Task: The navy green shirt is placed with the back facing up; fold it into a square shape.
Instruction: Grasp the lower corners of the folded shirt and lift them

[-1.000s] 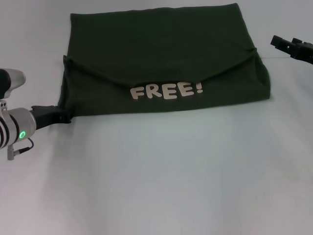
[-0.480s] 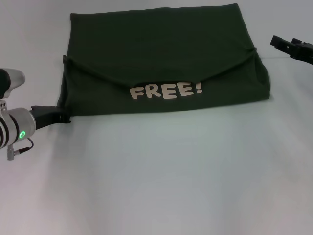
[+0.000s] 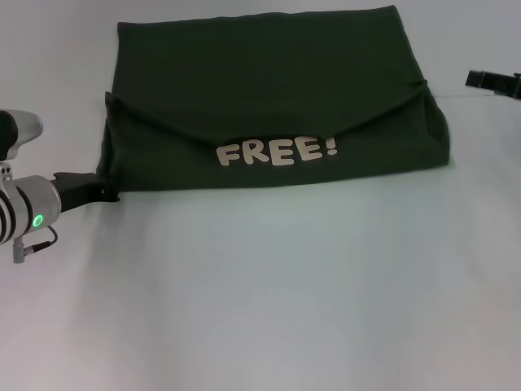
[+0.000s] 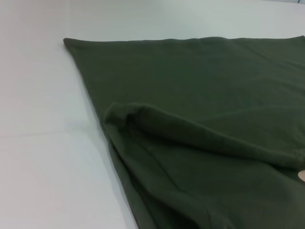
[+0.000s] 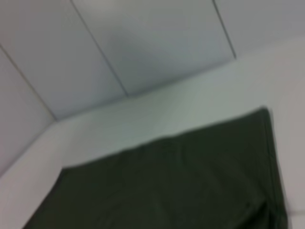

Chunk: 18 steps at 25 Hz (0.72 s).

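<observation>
The navy green shirt (image 3: 269, 90) lies on the white table as a wide rectangle. Its near part is folded up, so the cream "FREE!" lettering (image 3: 277, 151) shows near the front edge. My left gripper (image 3: 102, 191) sits low at the shirt's near left corner, touching its edge. My right gripper (image 3: 482, 80) hangs off the shirt's right side, apart from the cloth, near the view's right edge. The left wrist view shows the shirt's (image 4: 214, 95) folded corner close up. The shirt's (image 5: 181, 191) far part shows in the right wrist view.
The white table (image 3: 269, 293) spreads wide in front of the shirt. Pale wall panels (image 5: 143, 43) rise behind the table's far edge.
My right gripper has drawn back to the right, and less of it shows at the frame edge. The left gripper and the shirt have hardly moved.
</observation>
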Tool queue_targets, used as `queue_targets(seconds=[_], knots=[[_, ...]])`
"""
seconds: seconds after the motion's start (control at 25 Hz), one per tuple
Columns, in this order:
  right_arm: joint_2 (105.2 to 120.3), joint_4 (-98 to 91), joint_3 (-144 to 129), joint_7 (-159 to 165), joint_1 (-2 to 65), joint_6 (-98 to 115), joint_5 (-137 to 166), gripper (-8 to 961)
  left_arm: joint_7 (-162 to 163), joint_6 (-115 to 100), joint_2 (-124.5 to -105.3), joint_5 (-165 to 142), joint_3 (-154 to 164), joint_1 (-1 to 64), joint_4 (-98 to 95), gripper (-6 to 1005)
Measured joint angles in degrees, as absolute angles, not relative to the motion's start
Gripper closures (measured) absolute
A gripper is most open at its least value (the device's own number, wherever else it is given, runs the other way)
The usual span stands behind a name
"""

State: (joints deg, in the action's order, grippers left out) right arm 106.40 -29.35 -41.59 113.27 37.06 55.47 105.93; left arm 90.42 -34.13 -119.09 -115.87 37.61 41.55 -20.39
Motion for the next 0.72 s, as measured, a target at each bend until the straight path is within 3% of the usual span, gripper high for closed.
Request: queue_targets(seconds=[0.16, 0.28, 0.72], knots=[[104.46, -31.04, -41.6, 124.62, 39.7, 59.59, 118.22, 200, 90.44, -34.23, -119.08, -115.8, 37.61, 41.61, -20.39, 949], [104.38, -31.61, -41.65, 129.79, 42.08, 60.31, 126.78, 200, 90.44, -34.25, -119.03, -115.57, 37.61, 41.69, -20.44, 949], [108.01, -28.31, -46.9, 137.26, 48.53, 52.81, 141.97, 202, 90.44, -34.28, -119.0, -115.33, 37.62, 41.92, -20.48, 948]])
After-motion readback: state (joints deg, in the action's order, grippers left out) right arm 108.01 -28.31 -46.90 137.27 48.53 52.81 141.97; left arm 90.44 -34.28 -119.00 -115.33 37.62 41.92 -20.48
